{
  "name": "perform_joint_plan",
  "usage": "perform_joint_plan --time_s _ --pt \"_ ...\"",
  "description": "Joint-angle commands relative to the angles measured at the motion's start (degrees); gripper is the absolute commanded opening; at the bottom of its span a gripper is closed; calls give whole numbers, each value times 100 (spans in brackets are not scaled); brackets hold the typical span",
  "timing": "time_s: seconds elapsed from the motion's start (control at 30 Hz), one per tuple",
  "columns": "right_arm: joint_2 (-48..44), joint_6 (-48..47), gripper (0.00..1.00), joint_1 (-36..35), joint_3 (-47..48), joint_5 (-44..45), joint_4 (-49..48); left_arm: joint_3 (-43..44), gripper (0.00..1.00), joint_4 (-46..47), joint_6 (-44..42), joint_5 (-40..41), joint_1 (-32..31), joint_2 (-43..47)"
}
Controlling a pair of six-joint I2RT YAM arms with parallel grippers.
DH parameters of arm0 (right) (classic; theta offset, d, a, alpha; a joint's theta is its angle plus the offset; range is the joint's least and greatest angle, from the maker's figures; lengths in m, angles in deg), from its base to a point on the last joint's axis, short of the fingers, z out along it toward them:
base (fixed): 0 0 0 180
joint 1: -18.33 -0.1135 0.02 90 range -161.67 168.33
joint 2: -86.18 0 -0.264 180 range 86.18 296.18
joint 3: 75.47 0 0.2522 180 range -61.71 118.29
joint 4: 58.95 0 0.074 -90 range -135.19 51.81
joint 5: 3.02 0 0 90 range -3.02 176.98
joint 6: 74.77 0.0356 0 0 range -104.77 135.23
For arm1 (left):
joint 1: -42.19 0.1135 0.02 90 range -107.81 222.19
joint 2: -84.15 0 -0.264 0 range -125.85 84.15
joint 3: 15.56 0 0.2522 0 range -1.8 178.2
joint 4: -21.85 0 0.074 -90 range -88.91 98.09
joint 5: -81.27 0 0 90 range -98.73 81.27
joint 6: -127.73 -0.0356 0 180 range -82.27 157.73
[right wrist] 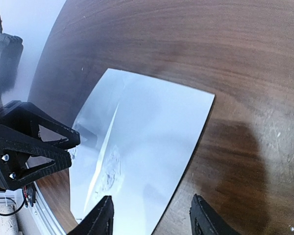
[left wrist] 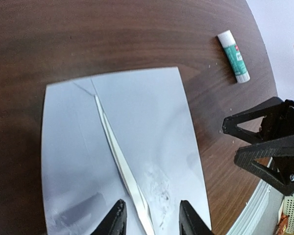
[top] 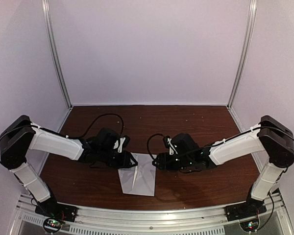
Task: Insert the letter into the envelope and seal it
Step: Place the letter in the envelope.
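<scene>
**Workpiece.** The pale grey-lavender rectangular paper envelope lies on the dark brown wooden table. In the top view it sits at lower centre, close to the table's near edge and between the two arms. A thin diagonal paper edge stands up from its face. In the left wrist view this edge runs from the sheet's upper left towards bottom centre. A mottled smear marks the surface just beside the lower part of that edge. The rest of the sheet lies flat.

**Left gripper**. It is positioned over the envelope's far end. The jaws are moderately parted and grip nothing. The raised paper edge passes between the two black fingers, touching neither.

**Right gripper**. It is positioned over the right side of the envelope. The jaws are spread fairly wide and hold nothing. The sheet lies below the gap.

**Relation.** The two grippers face each other across the envelope, close together but apart.

**Other item.** A white glue stick with a green label lies on the table at upper right of the left wrist view, well apart from the envelope.
</scene>
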Motion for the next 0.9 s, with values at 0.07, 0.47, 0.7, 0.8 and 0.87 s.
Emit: perform_joint_plan --time_s 0.07,0.47,0.7,0.8,0.87 --pt "-99 456 53 -336 -391 -84 -358 -493 39 436 513 -261 -246 295" --pt "196 691 50 -478 -441 -92 -754 -698 36 897 691 -327 -307 111" --pt "369 763 49 -486 -413 -137 -908 -679 35 1024 718 -407 -303 -47" --pt "436 777 49 -487 -398 -163 -955 -679 35 1020 718 -413 -307 -113" --pt "483 780 48 -496 -388 -182 -967 -679 35 1032 719 -418 -312 -163"
